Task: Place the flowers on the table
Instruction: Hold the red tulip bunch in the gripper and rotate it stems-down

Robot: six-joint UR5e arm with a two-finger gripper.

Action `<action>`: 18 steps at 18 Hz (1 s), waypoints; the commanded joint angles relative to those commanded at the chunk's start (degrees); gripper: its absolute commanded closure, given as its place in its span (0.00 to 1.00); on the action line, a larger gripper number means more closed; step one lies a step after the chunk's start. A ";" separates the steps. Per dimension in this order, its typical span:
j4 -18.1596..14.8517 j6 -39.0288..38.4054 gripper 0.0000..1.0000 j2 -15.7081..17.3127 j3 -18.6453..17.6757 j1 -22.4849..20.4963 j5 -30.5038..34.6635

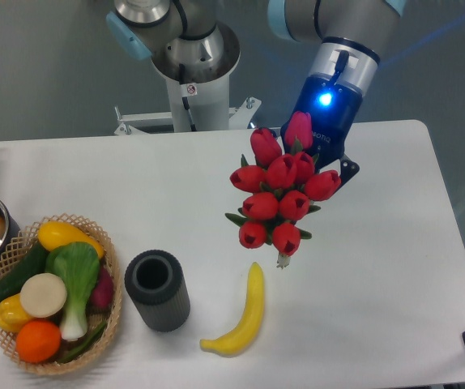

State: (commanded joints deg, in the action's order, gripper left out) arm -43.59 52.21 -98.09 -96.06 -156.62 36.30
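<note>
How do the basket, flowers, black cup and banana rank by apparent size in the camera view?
1. Basket, largest.
2. Flowers, though they are held above the table, nearer the camera, so they may look oversized.
3. Black cup and banana: too alike to rank; the banana is longer, the cup bulkier.

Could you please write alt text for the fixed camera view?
A robot gripper holds red flowers above a white table. Below lie a banana, a dark cylindrical vase and a basket of vegetables.
</note>
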 joint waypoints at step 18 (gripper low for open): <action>-5.70 -0.70 0.58 4.75 -0.17 1.14 19.75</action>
State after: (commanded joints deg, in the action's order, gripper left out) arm -49.30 51.50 -93.34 -96.24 -155.48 56.05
